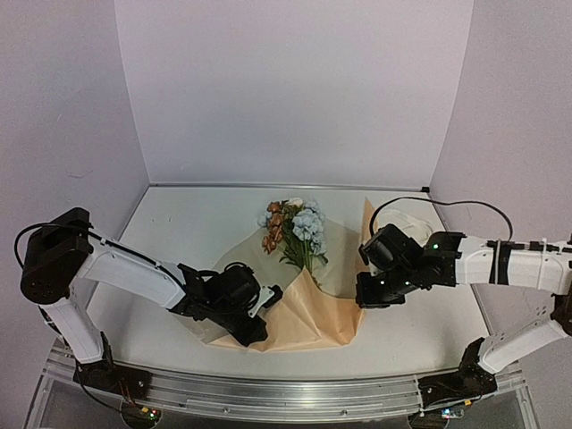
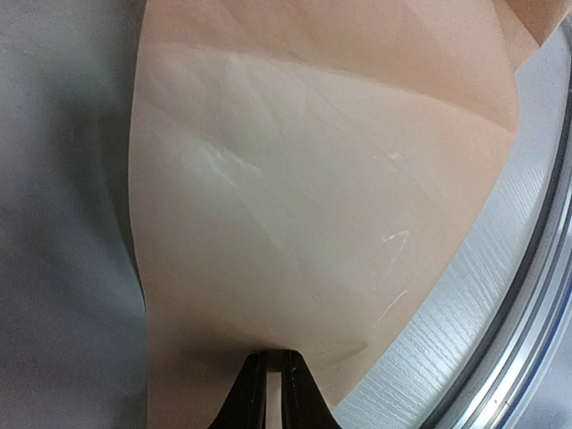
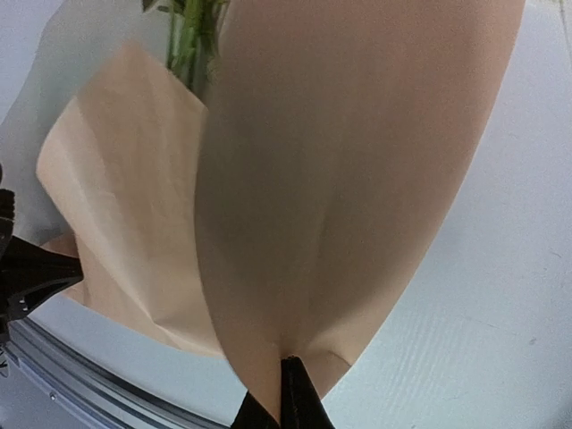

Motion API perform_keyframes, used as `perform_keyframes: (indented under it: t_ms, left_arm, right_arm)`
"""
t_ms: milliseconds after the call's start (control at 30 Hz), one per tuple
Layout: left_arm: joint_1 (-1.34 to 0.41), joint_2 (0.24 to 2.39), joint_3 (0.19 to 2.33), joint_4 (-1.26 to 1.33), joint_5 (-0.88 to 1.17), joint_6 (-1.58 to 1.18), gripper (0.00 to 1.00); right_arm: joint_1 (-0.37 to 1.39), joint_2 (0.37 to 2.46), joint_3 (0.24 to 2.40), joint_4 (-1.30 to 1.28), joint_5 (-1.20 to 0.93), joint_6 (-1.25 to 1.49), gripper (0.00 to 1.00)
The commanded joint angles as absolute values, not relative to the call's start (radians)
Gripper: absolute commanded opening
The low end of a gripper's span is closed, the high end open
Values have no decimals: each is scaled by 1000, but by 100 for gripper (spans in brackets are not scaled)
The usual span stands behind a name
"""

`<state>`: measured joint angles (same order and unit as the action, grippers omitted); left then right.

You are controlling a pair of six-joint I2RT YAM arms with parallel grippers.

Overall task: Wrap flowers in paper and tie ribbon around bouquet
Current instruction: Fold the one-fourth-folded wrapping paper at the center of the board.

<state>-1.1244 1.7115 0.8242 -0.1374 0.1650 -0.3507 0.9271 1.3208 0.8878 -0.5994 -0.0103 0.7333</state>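
The flowers lie mid-table, heads toward the back, with their green stems running under the paper. The tan kraft paper is curled up around the stems from both sides. My left gripper is shut on its lower left edge; in the left wrist view the sheet runs into the nearly closed jaws. My right gripper is shut on the raised right flap, which is pinched at the fingertips. A cream-white heap behind my right arm looks like the ribbon, partly hidden.
A pale grey-green sheet lies beneath the kraft paper and the flowers. The metal front rail runs just below the paper's lower corner. White walls close in the back and both sides of the table.
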Motion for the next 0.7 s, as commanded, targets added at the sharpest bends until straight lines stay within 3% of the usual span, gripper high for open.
perform_keyframes:
  t_ms: [0, 233, 667]
  left_arm:
    - [-1121, 1708, 832, -107, 172, -368, 8]
    - [-1128, 1672, 923, -157, 132, -299, 14]
    - [-1249, 1890, 1233, -115, 17, 125, 17]
  right_arm:
    - [954, 1375, 989, -638, 17, 703, 0]
    - [953, 1243, 855, -802, 308, 842, 0]
    - [953, 1122, 754, -764, 262, 840, 0]
